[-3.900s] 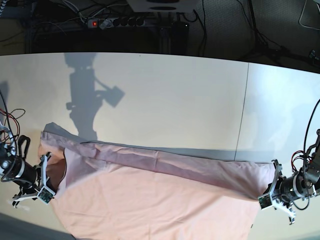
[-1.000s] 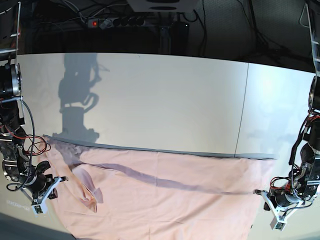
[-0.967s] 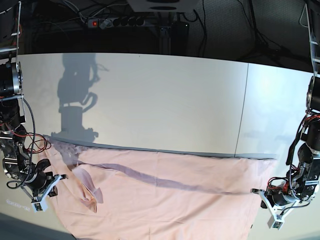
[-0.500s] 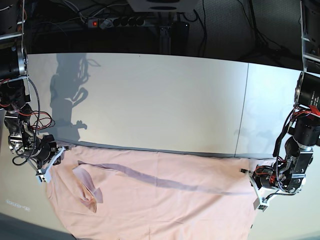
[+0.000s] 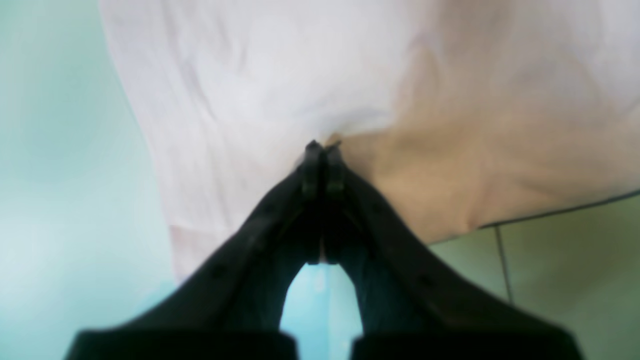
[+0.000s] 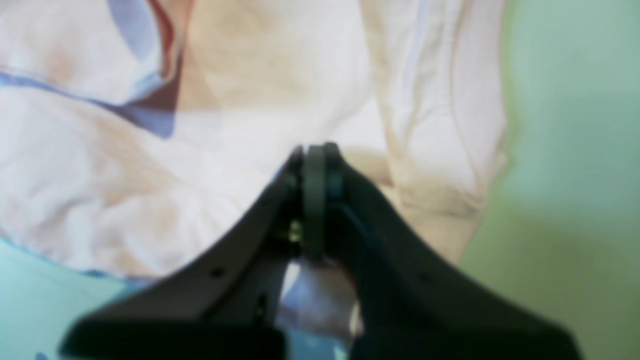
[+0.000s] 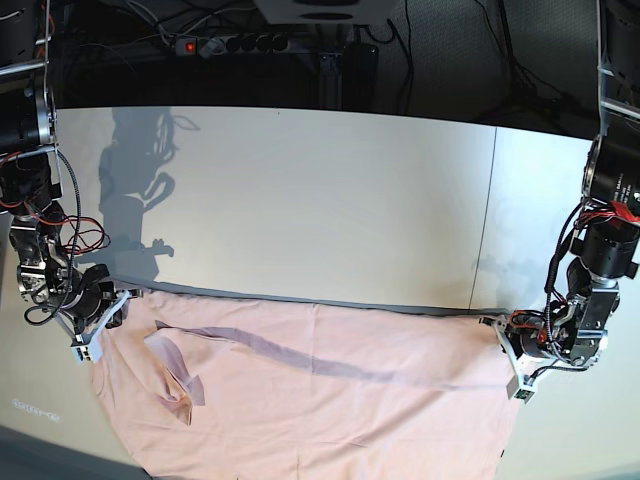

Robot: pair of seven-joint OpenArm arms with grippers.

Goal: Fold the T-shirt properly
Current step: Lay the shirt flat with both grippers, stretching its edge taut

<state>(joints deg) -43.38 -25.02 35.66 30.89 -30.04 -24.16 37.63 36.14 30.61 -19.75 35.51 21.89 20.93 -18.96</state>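
the left gripper (image 7: pixel 497 332), black-fingered with a white bracket, sits low near the table's right edge, its jaws pressed together and pinching the pale pink cotton t-shirt (image 7: pixel 320 400) at its corner. the right gripper (image 7: pixel 122 297) is low near the left edge, its jaws likewise clamped on the cloth. both forearms drop steeply from above, red and black wires looping along the wrists.
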